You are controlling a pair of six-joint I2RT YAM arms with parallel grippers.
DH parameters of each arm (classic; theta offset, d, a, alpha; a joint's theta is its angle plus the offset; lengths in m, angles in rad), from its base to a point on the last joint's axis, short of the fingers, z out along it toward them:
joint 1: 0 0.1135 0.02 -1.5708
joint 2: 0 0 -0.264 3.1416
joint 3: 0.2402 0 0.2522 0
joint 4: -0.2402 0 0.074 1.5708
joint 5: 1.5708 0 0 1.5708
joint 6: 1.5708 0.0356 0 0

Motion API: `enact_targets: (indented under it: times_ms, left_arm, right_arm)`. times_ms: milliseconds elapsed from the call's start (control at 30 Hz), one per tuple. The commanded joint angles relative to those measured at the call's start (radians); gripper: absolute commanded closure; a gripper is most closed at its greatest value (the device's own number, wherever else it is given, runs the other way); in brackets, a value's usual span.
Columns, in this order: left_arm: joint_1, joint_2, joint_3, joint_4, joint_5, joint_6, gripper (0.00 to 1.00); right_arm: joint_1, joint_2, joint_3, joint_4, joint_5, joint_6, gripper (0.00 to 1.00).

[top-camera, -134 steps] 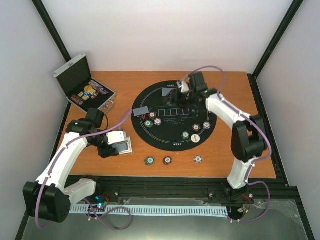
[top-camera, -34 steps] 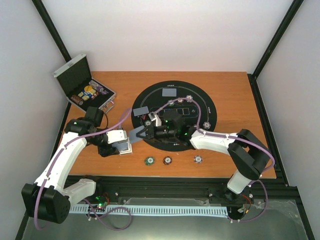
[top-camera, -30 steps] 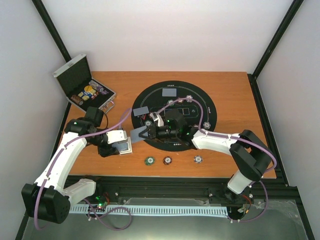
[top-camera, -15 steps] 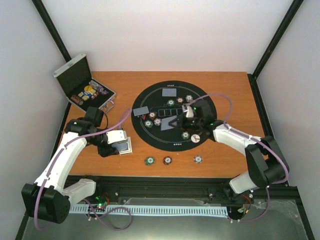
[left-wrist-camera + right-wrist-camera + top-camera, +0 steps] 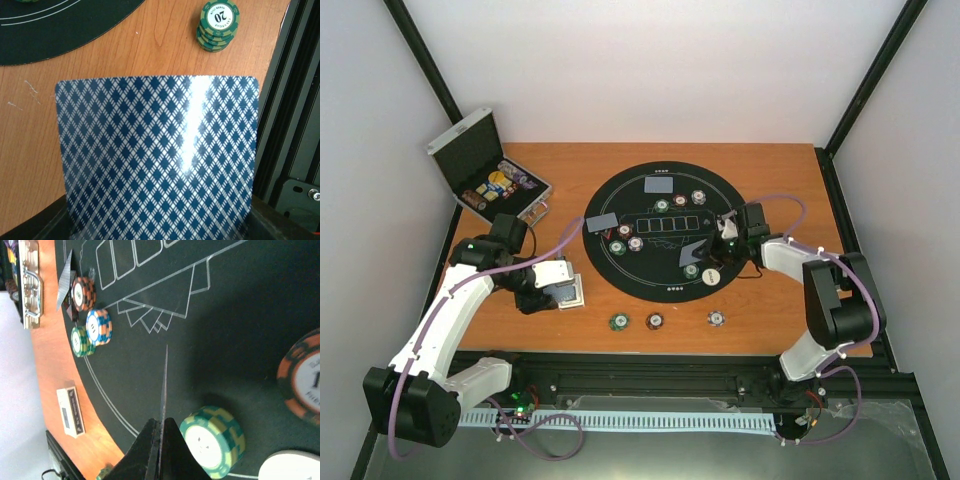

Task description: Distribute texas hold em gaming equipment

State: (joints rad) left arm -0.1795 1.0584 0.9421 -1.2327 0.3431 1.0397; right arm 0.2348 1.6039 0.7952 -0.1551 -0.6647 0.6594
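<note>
Your right gripper point(image 5: 160, 432) is squeezing one card point(image 5: 163, 385) tight over the right side of the mat point(image 5: 640, 275), beside a green chip point(image 5: 212, 440). Your left gripper point(image 5: 558, 290) is clamping spare cards point(image 5: 157, 155) left of the mat. Two dealt cards point(image 5: 660, 185) are lying on it; I think more are needed.

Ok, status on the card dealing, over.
Right gripper shut on edge-on card over mat. Left gripper holding blue-backed card off mat. Green chip stack close beside right gripper.

Glossy card back point(image 5: 157, 155); matt black mat point(image 5: 610, 200); wood-grain table point(image 5: 780, 180).
</note>
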Motion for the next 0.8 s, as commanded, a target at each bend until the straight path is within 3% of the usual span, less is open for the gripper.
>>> enact_targets:
  times_ms: [0, 400, 767]
  left_arm:
    - [0.002, -0.008, 0.026, -0.016, 0.001, 0.019, 0.99]
    - [0.002, -0.007, 0.021, -0.009, 0.005, 0.02, 0.99]
    - [0.002, -0.012, 0.023, -0.012, 0.008, 0.019, 0.99]
  right_arm:
    - [-0.037, 0.036, 0.056, -0.029, 0.024, -0.049, 0.97]
    - [-0.086, 0.052, 0.048, -0.041, 0.076, -0.055, 0.96]
    - [-0.086, -0.087, 0.02, -0.169, 0.249, -0.092, 0.68]
